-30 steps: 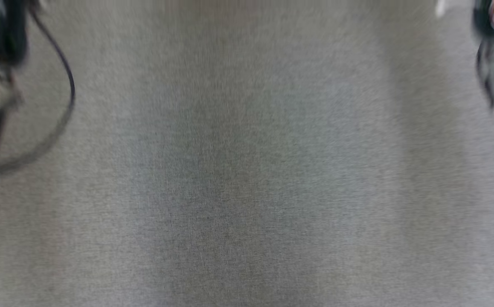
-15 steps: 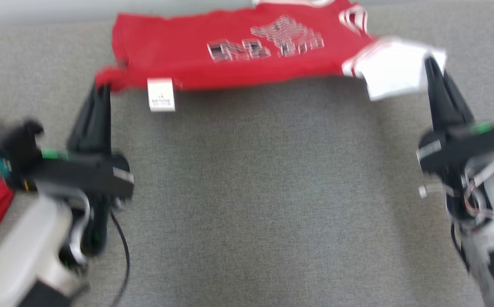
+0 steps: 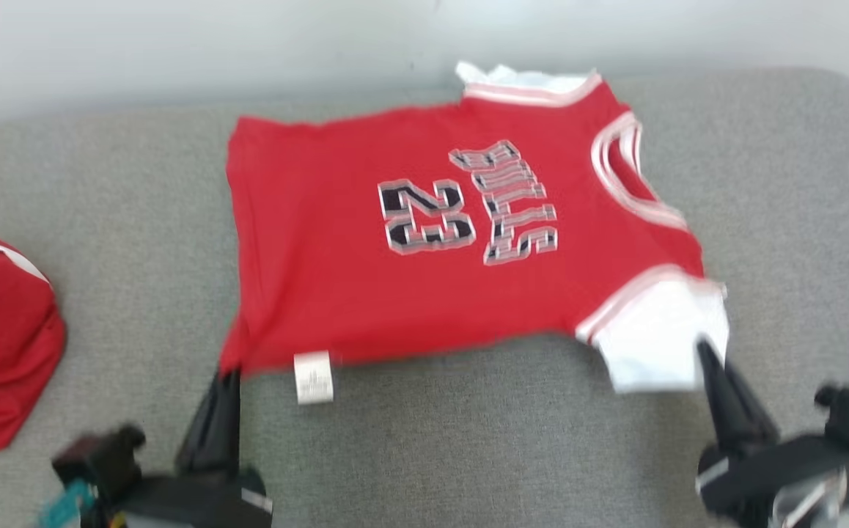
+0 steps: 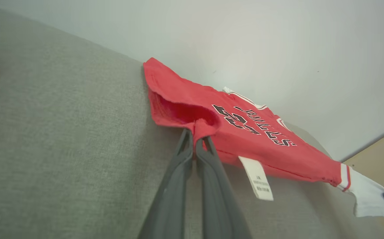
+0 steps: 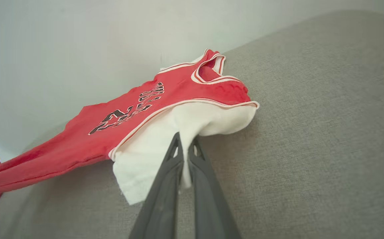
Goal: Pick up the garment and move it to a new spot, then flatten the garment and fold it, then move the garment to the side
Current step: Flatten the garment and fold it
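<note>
Jersey (image 3: 322, 293), gripped at hem corner and white sleeve (image 3: 652, 345) by the closed jaws of left gripper (image 4: 195, 136) and right gripper (image 5: 185, 142), wants even outward tension to settle flat.

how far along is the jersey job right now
Done: the red basketball jersey with a white sleeve lies mostly spread, print up, on the grey fabric surface. In hand: the left claw pinches its red hem corner and the right claw its white sleeve, apparently to flatten it. Left: folding it and moving it aside.
</note>
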### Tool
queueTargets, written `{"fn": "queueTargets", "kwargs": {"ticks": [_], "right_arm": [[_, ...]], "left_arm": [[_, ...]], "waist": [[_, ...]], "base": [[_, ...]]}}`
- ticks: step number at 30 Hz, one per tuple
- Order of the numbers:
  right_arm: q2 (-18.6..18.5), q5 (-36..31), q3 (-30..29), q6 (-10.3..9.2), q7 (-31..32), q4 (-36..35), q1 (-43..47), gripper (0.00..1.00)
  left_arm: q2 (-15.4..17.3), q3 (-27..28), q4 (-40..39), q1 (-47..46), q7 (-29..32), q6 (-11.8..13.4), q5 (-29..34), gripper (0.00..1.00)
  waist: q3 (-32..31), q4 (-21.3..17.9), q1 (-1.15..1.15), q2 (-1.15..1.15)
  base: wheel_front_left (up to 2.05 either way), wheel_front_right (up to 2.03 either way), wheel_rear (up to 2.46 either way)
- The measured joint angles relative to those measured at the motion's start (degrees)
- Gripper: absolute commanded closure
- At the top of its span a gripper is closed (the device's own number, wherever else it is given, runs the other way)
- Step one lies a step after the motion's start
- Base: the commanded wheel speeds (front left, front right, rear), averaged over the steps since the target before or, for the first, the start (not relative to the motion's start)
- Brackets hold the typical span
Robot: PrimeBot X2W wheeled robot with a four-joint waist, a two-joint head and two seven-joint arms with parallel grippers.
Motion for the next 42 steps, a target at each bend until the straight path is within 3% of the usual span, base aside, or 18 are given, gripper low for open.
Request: {"fn": "queueTargets", "kwargs": {"ticks": [10, 21, 29, 42], "right_arm": [[4.10, -3.91, -3.13, 0.00, 4.02, -3.32, 15.05, 1.00], [6.62, -4.97, -3.32, 0.00, 7.68, -5.41, 22.40, 1.00], [7.34, -4.91, -4.74, 0.00, 7.38, -5.64, 18.79, 1.00], [4.15, -3.82, -4.90, 0.00, 11.03, -0.59, 2.80, 1.00]], "left_arm": [[-5.34, 6.54, 4.92, 12.78, 0.01, -3.37, 0.48, 1.00], [-8.12, 7.80, 10.58, 15.52, 0.00, -5.14, 2.58, 1.00], [-8.40, 7.15, 12.69, 13.55, 0.01, -6.68, 3.69, 1.00], [-8.39, 4.91, 15.46, 0.92, 2.12, -9.01, 5.98, 1.00]], "waist": [[-5.63, 0.67, 0.00, 0.01], [-8.35, 1.58, 0.00, 0.01], [-7.09, 1.21, 0.01, 0.01], [-4.50, 2.00, 0.01, 0.01]], "base": [[0.00, 0.00, 0.00], [0.00, 0.00, 0.00], [0.00, 0.00, 0.00], [0.00, 0.00, 0.00]]}}
